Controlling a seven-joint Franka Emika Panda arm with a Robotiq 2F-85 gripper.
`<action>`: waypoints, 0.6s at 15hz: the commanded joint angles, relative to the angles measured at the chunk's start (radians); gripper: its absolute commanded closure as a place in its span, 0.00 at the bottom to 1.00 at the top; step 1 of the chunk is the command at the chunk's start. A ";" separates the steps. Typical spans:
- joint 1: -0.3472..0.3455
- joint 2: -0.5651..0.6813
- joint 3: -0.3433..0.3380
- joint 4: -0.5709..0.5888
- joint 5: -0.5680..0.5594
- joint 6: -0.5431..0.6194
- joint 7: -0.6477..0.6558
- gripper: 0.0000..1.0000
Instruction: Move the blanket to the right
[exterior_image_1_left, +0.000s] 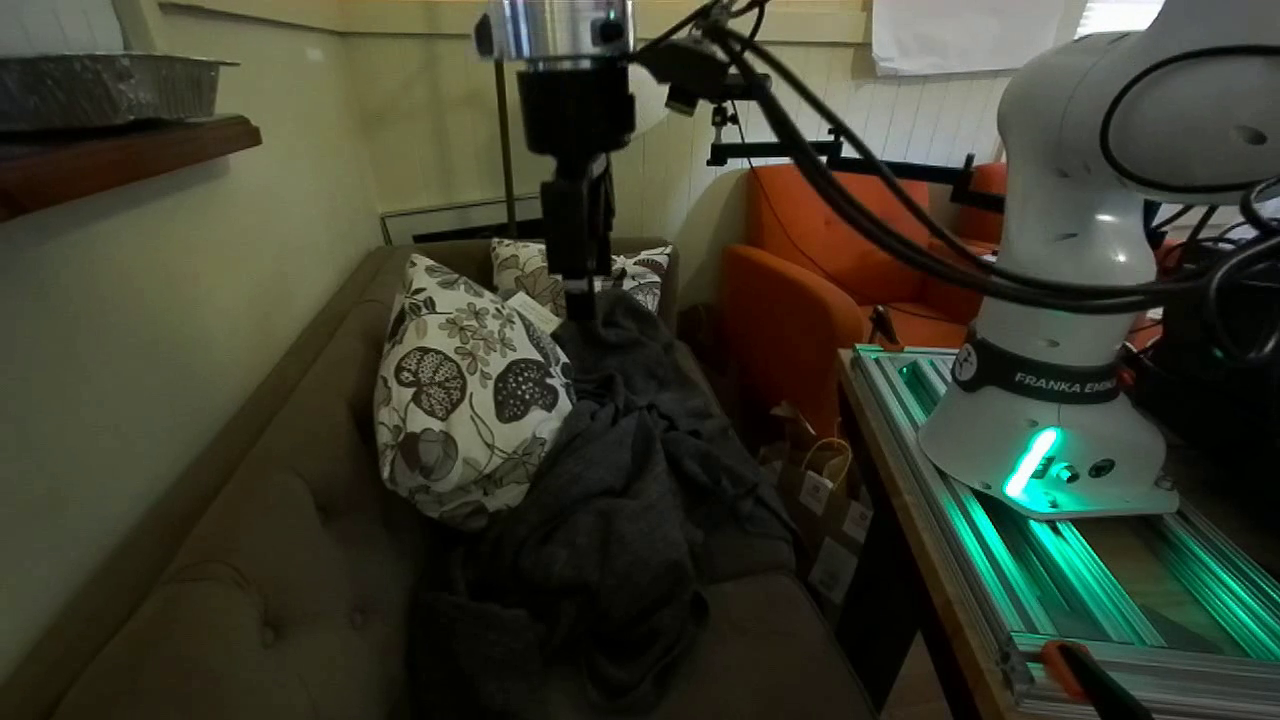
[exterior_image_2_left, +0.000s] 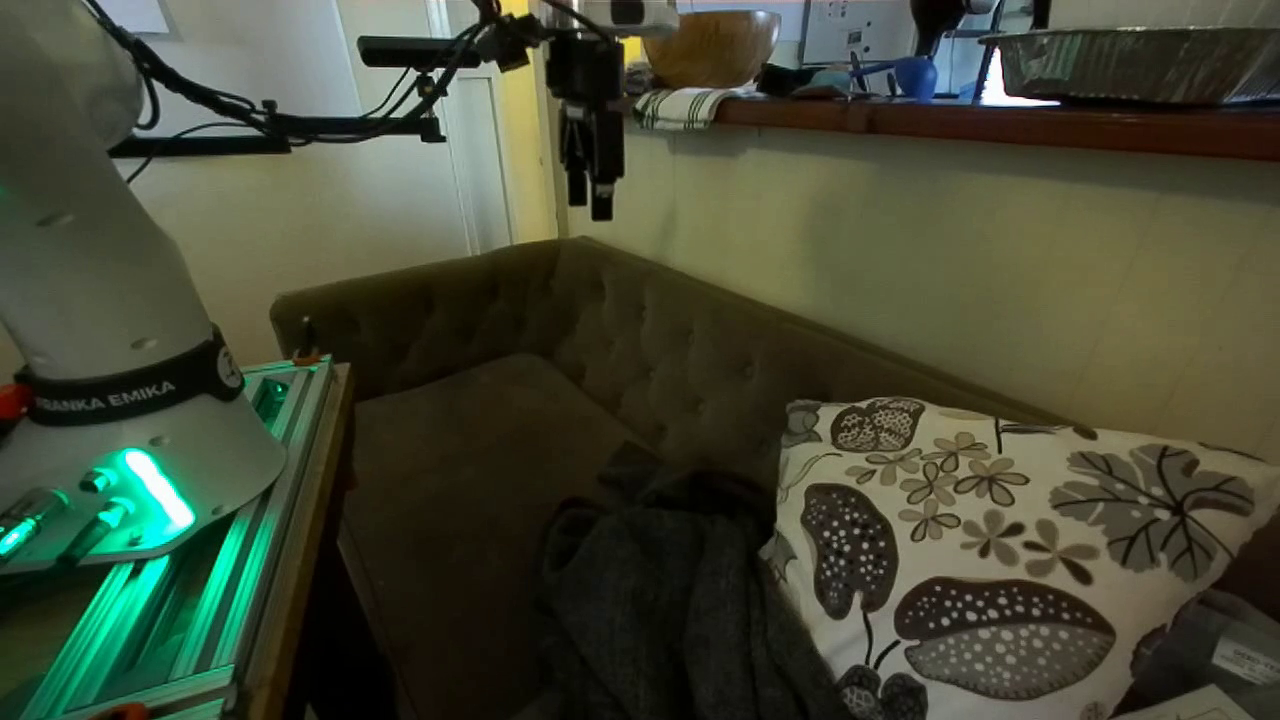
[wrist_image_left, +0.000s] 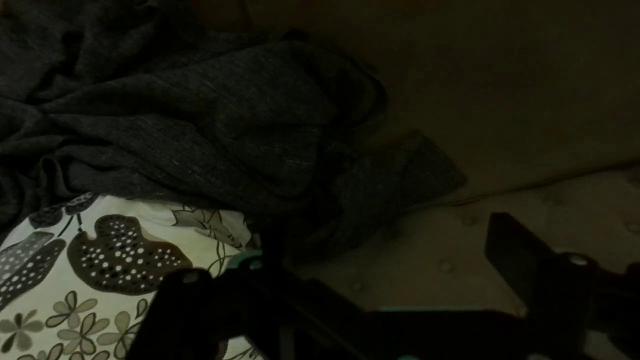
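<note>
The blanket is a dark grey, crumpled cloth on the sofa seat (exterior_image_1_left: 750, 630). It shows in both exterior views (exterior_image_1_left: 620, 510) (exterior_image_2_left: 680, 600) and across the upper left of the wrist view (wrist_image_left: 225, 115), with one corner pointing right. My gripper (exterior_image_1_left: 582, 295) hangs pointing down above the sofa, apart from the blanket. In an exterior view the gripper (exterior_image_2_left: 589, 200) is near the wall and above the sofa back. In the dark wrist view the gripper (wrist_image_left: 390, 235) has its fingers spread apart, with sofa fabric and the blanket's edge visible between them.
A patterned pillow (exterior_image_1_left: 470, 390) (exterior_image_2_left: 1000, 540) (wrist_image_left: 115, 260) leans against the sofa back beside the blanket. Another pillow (exterior_image_1_left: 525, 270) lies at the sofa's far end. A wooden shelf (exterior_image_2_left: 900, 120) with a foil tray (exterior_image_2_left: 1140, 65) and bowl (exterior_image_2_left: 712, 48) runs along the wall. The robot's table (exterior_image_1_left: 900, 520) borders the sofa.
</note>
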 joint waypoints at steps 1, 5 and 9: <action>0.004 0.213 0.007 0.077 0.004 0.070 0.095 0.00; 0.031 0.420 -0.004 0.164 -0.040 0.140 0.249 0.00; 0.058 0.461 -0.029 0.171 -0.003 0.128 0.230 0.00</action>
